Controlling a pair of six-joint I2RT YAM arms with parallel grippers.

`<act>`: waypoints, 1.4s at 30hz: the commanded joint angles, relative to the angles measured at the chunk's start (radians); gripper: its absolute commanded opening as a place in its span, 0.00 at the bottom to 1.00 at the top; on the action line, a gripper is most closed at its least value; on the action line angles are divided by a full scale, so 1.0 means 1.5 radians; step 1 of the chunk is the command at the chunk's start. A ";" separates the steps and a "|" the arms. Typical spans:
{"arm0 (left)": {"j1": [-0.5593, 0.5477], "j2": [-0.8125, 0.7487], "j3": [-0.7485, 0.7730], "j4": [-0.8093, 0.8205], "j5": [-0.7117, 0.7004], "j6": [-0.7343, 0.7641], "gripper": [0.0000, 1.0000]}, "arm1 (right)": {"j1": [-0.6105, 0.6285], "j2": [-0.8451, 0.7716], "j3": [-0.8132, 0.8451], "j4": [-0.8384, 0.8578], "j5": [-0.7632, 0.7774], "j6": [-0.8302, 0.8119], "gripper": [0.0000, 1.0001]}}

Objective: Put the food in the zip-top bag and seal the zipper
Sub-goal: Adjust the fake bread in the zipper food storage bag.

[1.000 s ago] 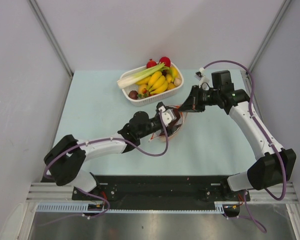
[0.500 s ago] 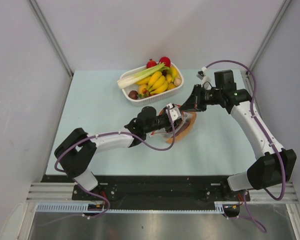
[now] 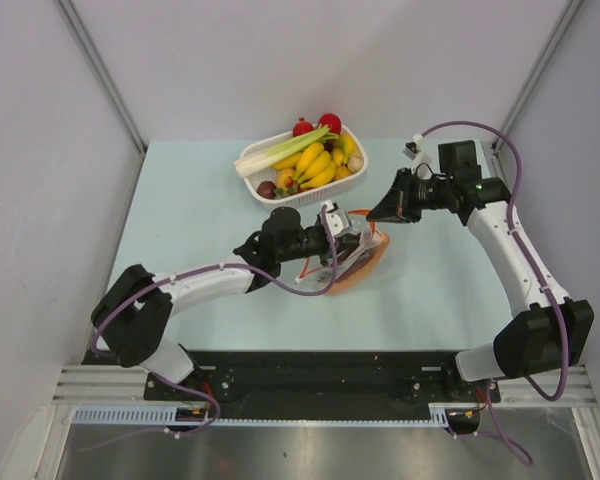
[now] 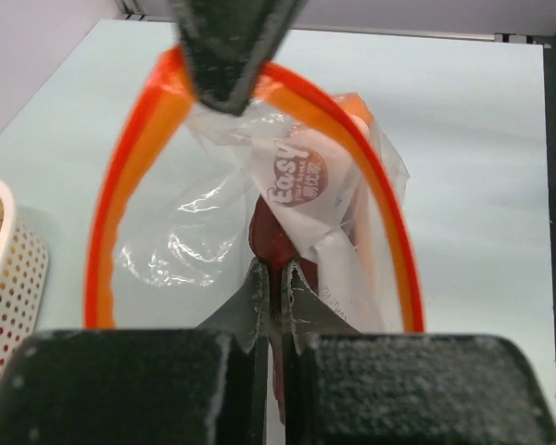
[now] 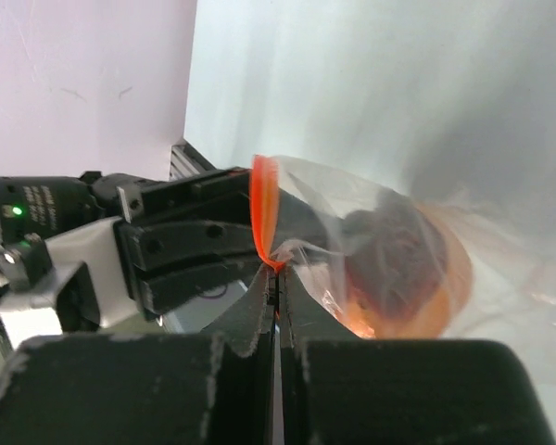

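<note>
Pale blue table (image 3: 180, 210): zip-top bag (image 4: 190, 250) at centre, mouth open; left pincer (image 4: 275, 275) clamped on the dark red item inside, right pincer (image 5: 272, 276) clamped on zipper (image 5: 264, 209).

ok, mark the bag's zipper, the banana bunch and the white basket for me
zipper (image 4: 113, 199): left wrist view, on the left run of the orange-red strip.
banana bunch (image 3: 317, 165): top external view, middle of the yellow bunch.
white basket (image 3: 315, 196): top external view, on its near slatted wall.

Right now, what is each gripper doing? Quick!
Left gripper: closed, pinching the dark red item inside the zip-top bag.
Right gripper: closed on the orange zipper.
</note>
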 commanded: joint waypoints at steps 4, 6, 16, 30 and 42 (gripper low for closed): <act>0.032 -0.073 -0.012 -0.052 0.031 -0.044 0.00 | -0.009 -0.028 0.000 -0.035 -0.005 -0.027 0.00; 0.043 -0.076 -0.006 -0.085 0.029 -0.065 0.00 | -0.011 -0.031 0.001 -0.031 -0.010 -0.022 0.00; 0.133 -0.206 -0.121 0.008 0.049 -0.208 0.00 | -0.056 -0.040 -0.013 -0.066 -0.003 -0.046 0.00; 0.052 -0.137 -0.027 0.123 -0.045 -0.353 0.00 | -0.008 -0.014 -0.034 0.040 -0.134 0.061 0.00; 0.013 -0.086 -0.075 0.171 -0.129 -0.501 0.00 | -0.094 -0.025 -0.138 0.045 -0.152 0.106 0.00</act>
